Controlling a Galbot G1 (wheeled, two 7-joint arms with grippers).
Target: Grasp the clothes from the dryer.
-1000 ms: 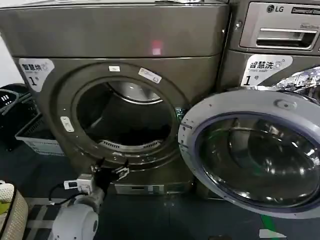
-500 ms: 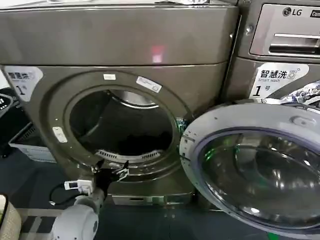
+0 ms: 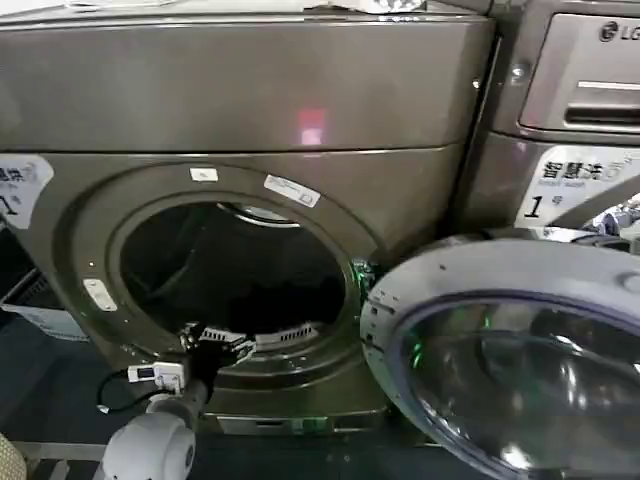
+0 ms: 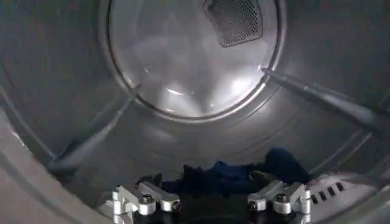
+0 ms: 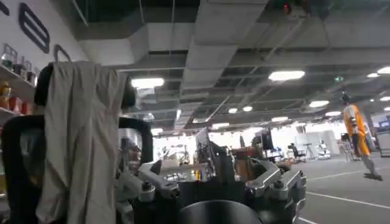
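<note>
At the dryer port's lower lip, left gripper spread, empty. Dark blue clothes lie on the drum floor just past its fingertips. Risk: closing short grabs nothing; fingers may snag the lip. Right gripper spread, away from dryer.

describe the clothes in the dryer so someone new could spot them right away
Start at the dryer, the big bronze-grey machine with a wide round port. Look through the port to the drum floor: the clothes lie in a crumpled dark blue heap at the front, just beyond the left end effector. They are the only soft, dark thing against bare metal.
</note>
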